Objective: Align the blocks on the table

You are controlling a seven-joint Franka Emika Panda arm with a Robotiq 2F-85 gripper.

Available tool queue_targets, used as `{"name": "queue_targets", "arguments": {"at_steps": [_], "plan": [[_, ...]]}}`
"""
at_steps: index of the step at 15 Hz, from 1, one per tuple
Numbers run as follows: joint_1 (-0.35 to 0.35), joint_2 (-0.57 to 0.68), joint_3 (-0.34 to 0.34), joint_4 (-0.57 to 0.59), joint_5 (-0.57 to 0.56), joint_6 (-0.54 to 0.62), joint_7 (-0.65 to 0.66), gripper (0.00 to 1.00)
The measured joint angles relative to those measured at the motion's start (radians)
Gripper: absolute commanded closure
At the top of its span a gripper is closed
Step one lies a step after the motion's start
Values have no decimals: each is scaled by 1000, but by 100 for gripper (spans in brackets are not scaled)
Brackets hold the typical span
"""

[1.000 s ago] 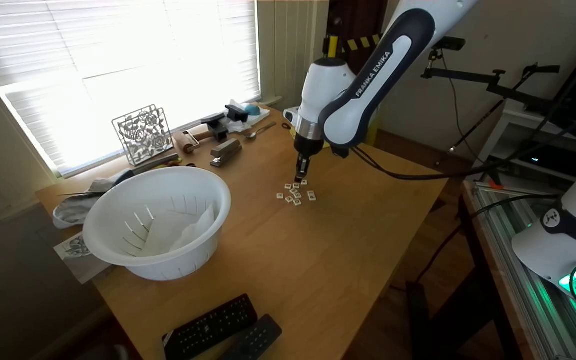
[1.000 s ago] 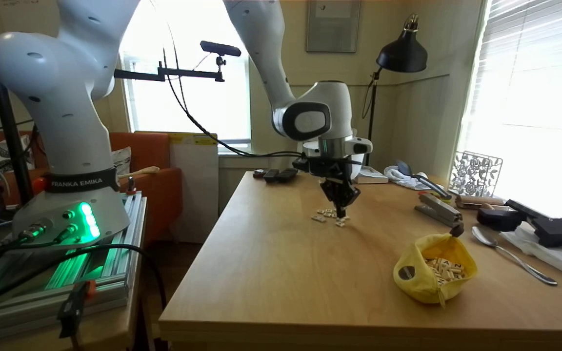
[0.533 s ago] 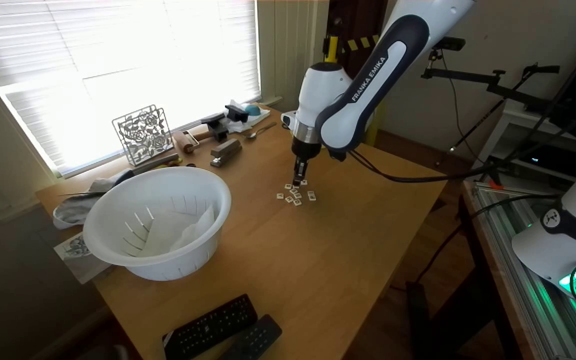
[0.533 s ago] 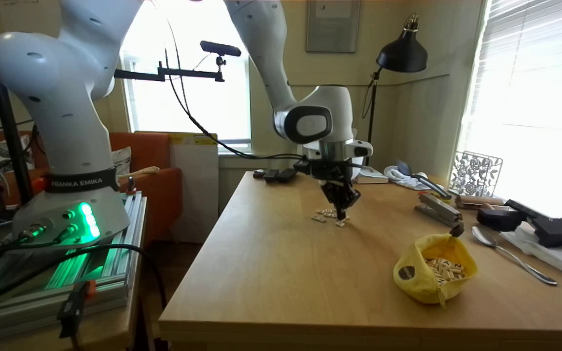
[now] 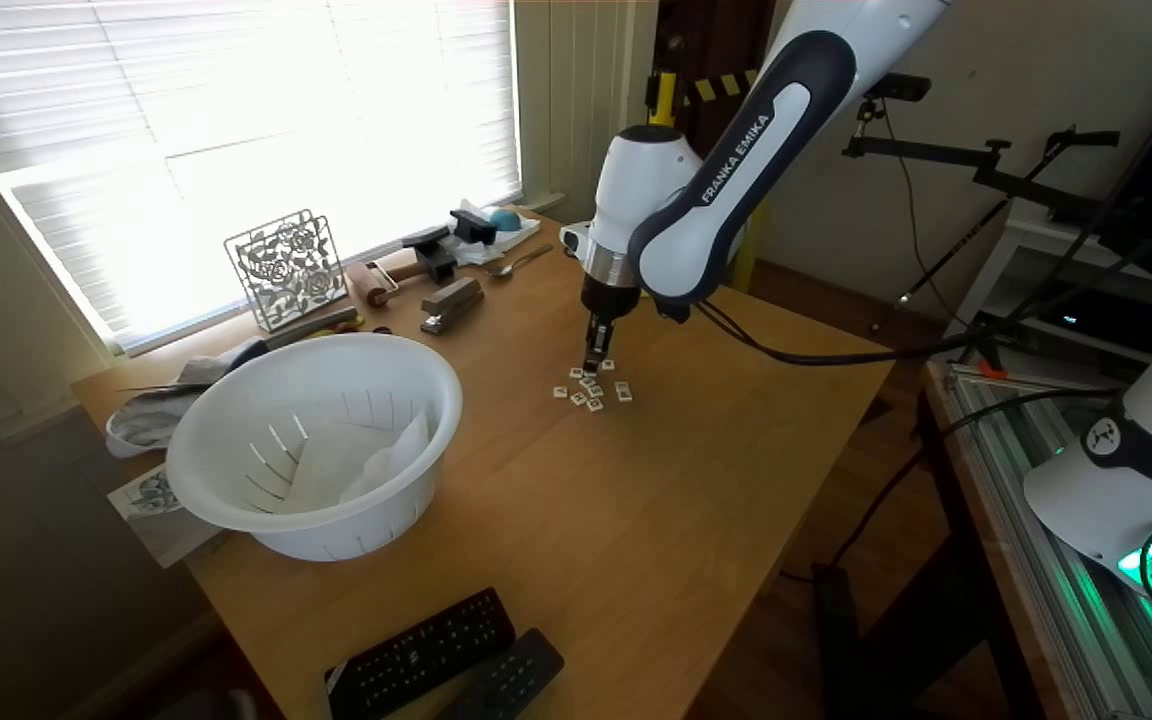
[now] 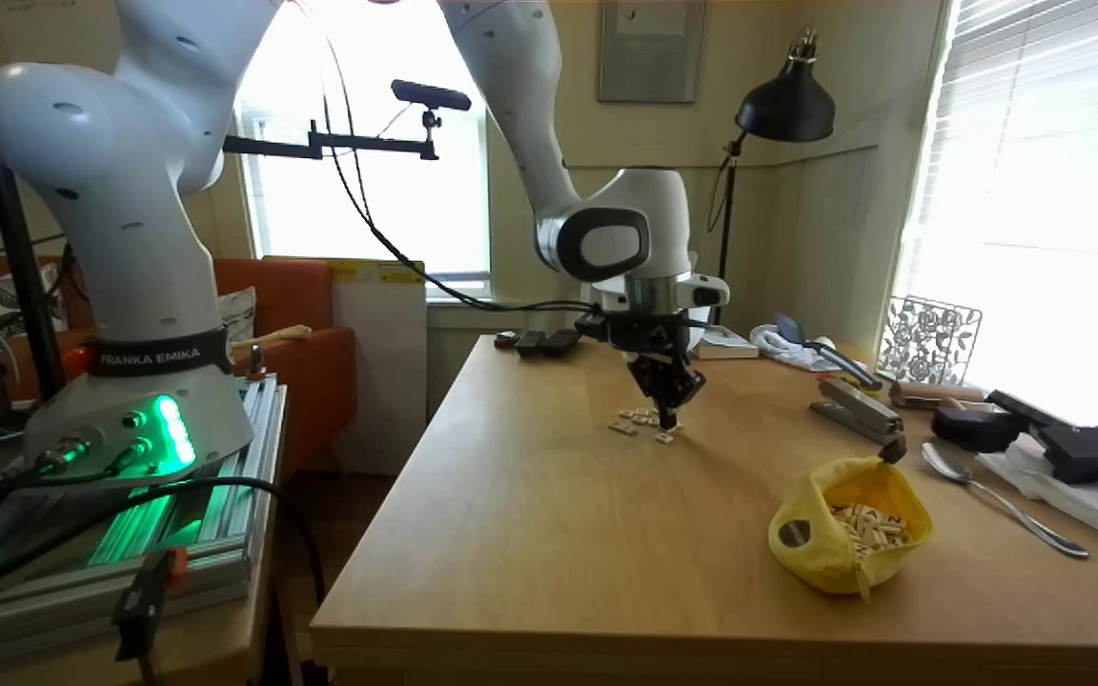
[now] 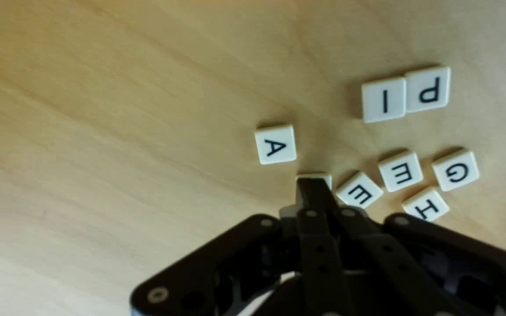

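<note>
Right in among the blocks (image 7: 400, 171) on the table (image 5: 556, 520), the gripper (image 7: 319, 188) has its jaws pressed together — holding nothing that shows — tips masking most of one block (image 7: 314, 176). The A block (image 7: 276, 145) lies just beside that one; the I block (image 7: 384, 100) (farther off) touches the P block (image 7: 428, 89).

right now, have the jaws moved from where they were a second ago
Yes, slightly. In an exterior view the jaws sit lower and a bit further left in the picture than before, judged against the stapler, which stays put.
</note>
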Motion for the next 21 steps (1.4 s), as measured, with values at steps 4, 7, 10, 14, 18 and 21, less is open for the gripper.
{"name": "queue_targets", "arguments": {"at_steps": [4,7,10,14,18,21], "plan": [[0,0,0,0,0,-2,-3,100],[-2,-2,0,-3,0,-2,-6,100],[-5,-8,0,-14,0,-2,-10,100],[-10,-19,0,-33,0,-2,-15,100],[-12,-32,0,-54,0,-2,-22,100],[-14,-40,2,-69,0,-2,-29,100]]}}
